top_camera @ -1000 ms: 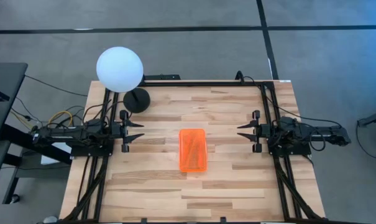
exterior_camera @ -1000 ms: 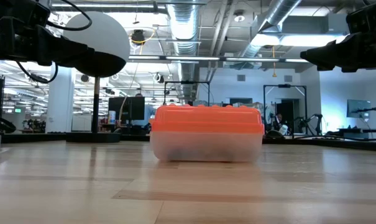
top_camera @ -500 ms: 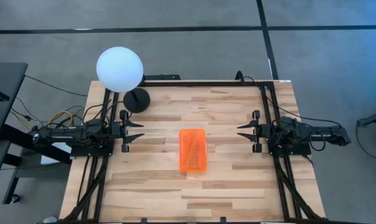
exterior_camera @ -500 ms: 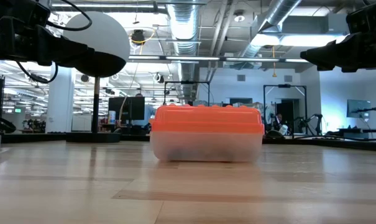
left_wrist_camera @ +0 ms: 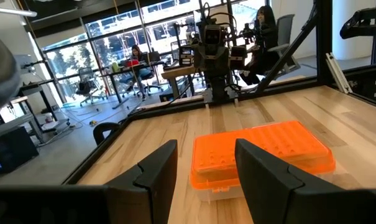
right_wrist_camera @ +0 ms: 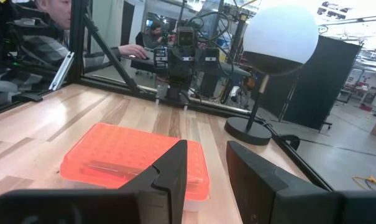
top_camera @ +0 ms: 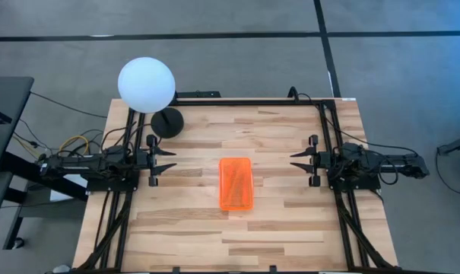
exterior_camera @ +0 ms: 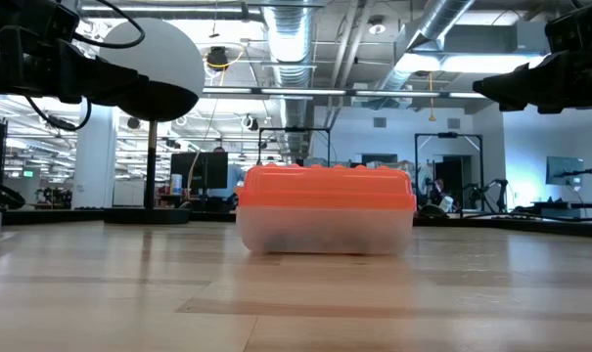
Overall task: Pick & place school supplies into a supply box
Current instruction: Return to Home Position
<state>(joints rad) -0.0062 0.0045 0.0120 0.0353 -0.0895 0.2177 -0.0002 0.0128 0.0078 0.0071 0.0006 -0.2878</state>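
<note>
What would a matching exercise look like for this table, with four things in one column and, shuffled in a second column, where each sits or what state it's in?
Things:
1. supply box
2. globe lamp
3. left arm
4. right arm

Places or states:
A. base on the back left corner of the table
B. over the table's right side, jaws open
C. middle of the table, orange lid shut
D. over the table's left side, jaws open

Pairs: 1-C, 2-A, 3-D, 4-B

Brightly and evenly lit from above across the wooden table [top_camera: 275, 228], with only a faint shadow hugging the supply box [top_camera: 236, 183]. Backlit at table height by ceiling strip lights [exterior_camera: 418, 61], rendering left arm [exterior_camera: 41, 59] and right arm [exterior_camera: 560, 73] as dark silhouettes. Blown-out white on the globe lamp [right_wrist_camera: 281, 31].
</note>
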